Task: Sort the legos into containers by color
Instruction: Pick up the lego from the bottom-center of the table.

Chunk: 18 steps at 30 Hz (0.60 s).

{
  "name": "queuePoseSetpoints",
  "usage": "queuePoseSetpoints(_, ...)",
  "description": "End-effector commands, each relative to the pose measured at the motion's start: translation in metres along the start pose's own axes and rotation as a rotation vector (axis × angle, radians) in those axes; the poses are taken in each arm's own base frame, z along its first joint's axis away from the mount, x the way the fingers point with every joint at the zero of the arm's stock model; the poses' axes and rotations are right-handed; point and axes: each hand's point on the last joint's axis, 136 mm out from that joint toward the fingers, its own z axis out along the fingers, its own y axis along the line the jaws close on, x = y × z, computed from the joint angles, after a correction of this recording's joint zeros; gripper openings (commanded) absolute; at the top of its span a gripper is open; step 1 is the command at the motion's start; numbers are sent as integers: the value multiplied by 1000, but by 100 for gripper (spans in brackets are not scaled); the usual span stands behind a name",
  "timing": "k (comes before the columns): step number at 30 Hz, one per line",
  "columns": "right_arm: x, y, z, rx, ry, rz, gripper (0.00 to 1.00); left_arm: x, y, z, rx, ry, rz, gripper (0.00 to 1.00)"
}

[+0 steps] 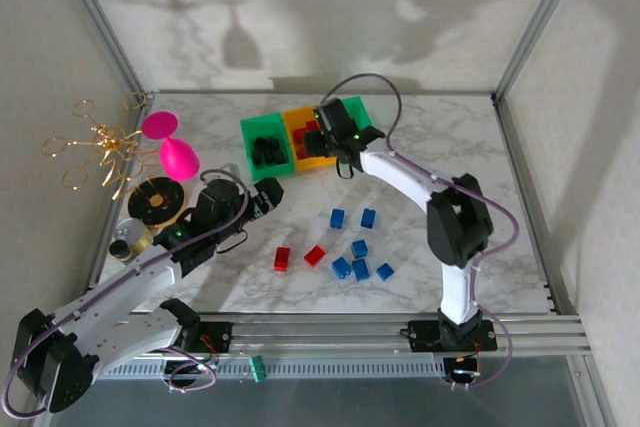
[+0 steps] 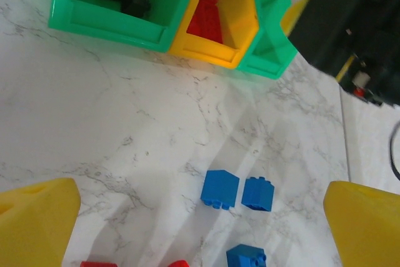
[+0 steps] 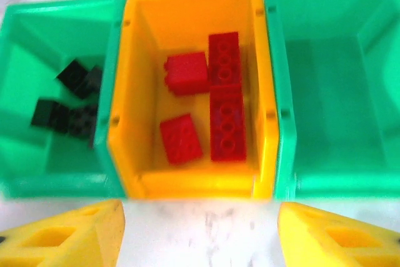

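Legos [image 2: 219, 189] here are small hard plastic bricks, light and stiff, with studded tops and smooth glossy sides that could slip. I judge the best hold is across two flat opposite sides, low on the brick, not over the studs. The orange-yellow bin [image 3: 194, 182] holds four red ones [image 3: 186, 73]. The green bin [image 3: 56, 182] joined to its left side holds the black ones [image 3: 69, 107], and the green bin [image 3: 331, 179] on its right side shows no brick. Nearer the arms than the orange-yellow bin, six blue bricks [image 1: 361, 270] and two red bricks [image 1: 282, 259] lie loose on the marble-patterned desk [image 1: 460, 137], some close enough to crowd a finger. The right arm's jaws hang spread and empty just above the orange-yellow bin. The left arm's jaws, also spread and empty, hover on the near side of that bin, beside the loose bricks.
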Motion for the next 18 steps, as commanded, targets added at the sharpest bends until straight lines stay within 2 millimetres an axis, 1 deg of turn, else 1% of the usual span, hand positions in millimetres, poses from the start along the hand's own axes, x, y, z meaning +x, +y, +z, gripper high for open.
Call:
queuePoseSetpoints(1,43,16,-23,-32,92,79,68,18,16,-7,-31,56,12,100)
queuePoseSetpoints(3,67,21,-34,-44,136,128,69,22,21,-12,-40,66,15,100)
queuePoseSetpoints(7,118,39,-55,-52,224,189,70,29,27,-20,-38,89,21,100)
queuePoseSetpoints(10,154,47,-63,-26,285,217,71,33,31,-24,-47,106,26,100)
queuePoseSetpoints(13,186,57,-70,-10,334,242,72,38,37,-27,-58,124,31,100)
queuePoseSetpoints(16,212,70,-75,-9,375,256,73,42,43,-29,-72,132,28,100)
queuePoseSetpoints(18,229,72,-76,15,400,259,73,43,45,-31,-72,132,26,100)
